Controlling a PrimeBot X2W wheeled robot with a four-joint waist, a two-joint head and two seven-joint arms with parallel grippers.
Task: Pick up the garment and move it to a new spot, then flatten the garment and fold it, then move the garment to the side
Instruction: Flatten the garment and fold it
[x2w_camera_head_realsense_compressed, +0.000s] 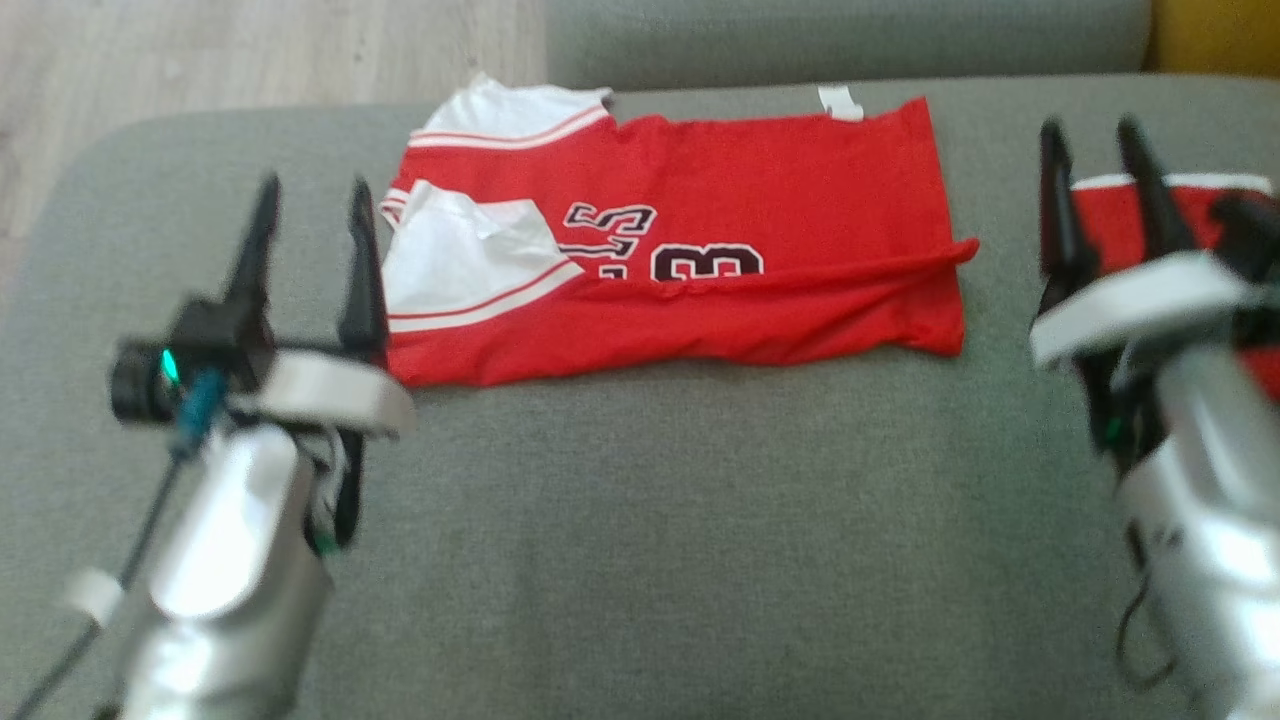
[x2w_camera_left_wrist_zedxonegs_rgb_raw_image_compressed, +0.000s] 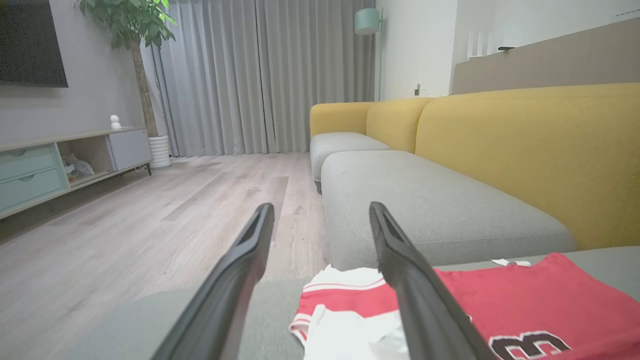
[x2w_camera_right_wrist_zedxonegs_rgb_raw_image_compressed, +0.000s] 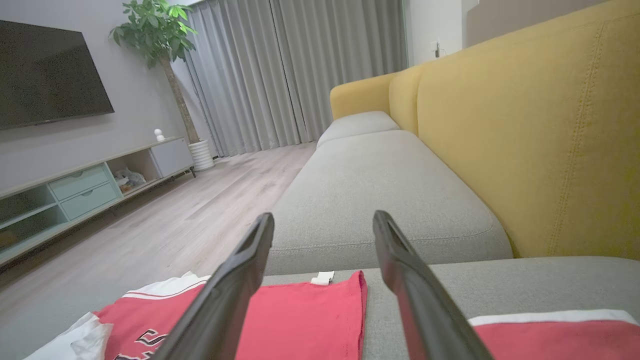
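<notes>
Two grippers hung over the grey seat cushion (x2w_camera_head_realsense_compressed: 640, 520), fingers spread wide, holding nothing. The red jersey (x2w_camera_head_realsense_compressed: 700, 260) lay folded flat on the cushion between them. Its white sleeves pointed toward my left gripper (x2w_camera_head_realsense_compressed: 314, 190), which sat just beside the sleeve edge. A second red piece (x2w_camera_head_realsense_compressed: 1120, 205) with white trim lay behind my right gripper (x2w_camera_head_realsense_compressed: 1090, 130). In the left wrist view, the cabinet (x2w_camera_left_wrist_zedxonegs_rgb_raw_image_compressed: 30, 175) held a crumpled bundle (x2w_camera_left_wrist_zedxonegs_rgb_raw_image_compressed: 77, 165) in its open compartment; I couldn't identify it. A ribbed white pot (x2w_camera_left_wrist_zedxonegs_rgb_raw_image_compressed: 160, 151) held the tree (x2w_camera_left_wrist_zedxonegs_rgb_raw_image_compressed: 130, 20).
</notes>
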